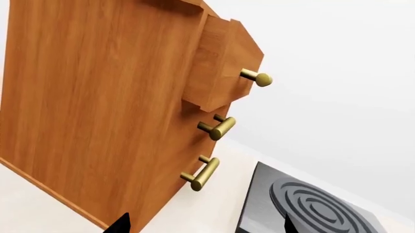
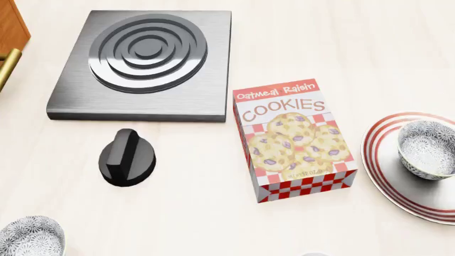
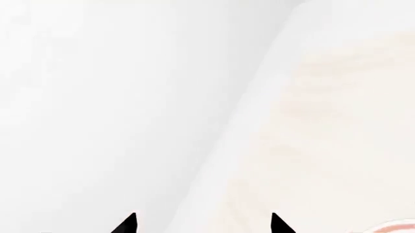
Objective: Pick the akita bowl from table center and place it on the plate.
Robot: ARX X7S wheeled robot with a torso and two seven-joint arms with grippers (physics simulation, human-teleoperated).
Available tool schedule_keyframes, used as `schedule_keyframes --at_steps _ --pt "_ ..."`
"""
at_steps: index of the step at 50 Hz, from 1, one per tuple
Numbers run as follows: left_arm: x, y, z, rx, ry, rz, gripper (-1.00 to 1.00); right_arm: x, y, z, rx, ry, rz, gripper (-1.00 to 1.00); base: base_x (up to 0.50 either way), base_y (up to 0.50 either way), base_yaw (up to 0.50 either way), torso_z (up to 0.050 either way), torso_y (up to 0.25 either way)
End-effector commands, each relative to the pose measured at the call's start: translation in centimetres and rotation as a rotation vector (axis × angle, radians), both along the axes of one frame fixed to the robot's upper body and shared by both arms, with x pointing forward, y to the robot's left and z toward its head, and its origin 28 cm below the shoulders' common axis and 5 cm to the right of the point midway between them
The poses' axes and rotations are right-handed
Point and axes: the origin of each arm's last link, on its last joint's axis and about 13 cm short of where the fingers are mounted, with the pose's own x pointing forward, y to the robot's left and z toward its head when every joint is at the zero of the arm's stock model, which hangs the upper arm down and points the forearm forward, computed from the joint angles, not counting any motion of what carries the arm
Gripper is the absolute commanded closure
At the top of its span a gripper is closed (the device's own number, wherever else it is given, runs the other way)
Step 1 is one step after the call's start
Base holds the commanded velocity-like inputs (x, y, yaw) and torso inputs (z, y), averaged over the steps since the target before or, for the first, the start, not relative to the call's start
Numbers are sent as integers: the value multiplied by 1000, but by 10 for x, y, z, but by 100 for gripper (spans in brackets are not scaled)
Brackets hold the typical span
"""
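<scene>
An akita bowl (image 2: pixel 428 148), white with dense grey speckle, sits upright inside the plate (image 2: pixel 387 172), a wide white plate with red rings at the right edge of the head view. A second bowl (image 2: pixel 29 236) of the same look stands on the table at the near left corner. Neither gripper shows in the head view. In the left wrist view my left gripper (image 1: pixel 205 224) is open, its dark fingertips (image 1: pixel 123 222) spread in front of the wooden cabinet and the grey burner plate. My right gripper (image 3: pixel 203 223) is open too, with only pale table between its tips.
A cookie box (image 2: pixel 293 140) lies flat between the plate and a black knob (image 2: pixel 127 157). A grey burner plate (image 2: pixel 146 61) lies behind them. A wooden drawer cabinet (image 1: pixel 110 107) with brass handles (image 1: pixel 204 174) stands at the far left beside the burner (image 1: pixel 318 206).
</scene>
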Motion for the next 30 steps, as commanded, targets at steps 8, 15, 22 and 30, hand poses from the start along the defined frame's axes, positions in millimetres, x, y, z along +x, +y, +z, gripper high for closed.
schedule_keyframes --at_steps 8,15,22,30 --pt "-1 0 2 -3 -8 -1 -100 -62 57 49 -311 -356 111 -100 0 0 0 0 0" --pt "0 -1 3 -2 -10 -3 -100 -64 58 50 -315 -366 129 -100 0 0 0 0 0" --pt "0 -1 2 -3 -9 -4 -100 -63 58 50 -320 -365 126 -100 0 0 0 0 0" --pt "0 -1 2 -3 -8 -6 -100 -64 60 50 -332 -369 127 -100 0 0 0 0 0"
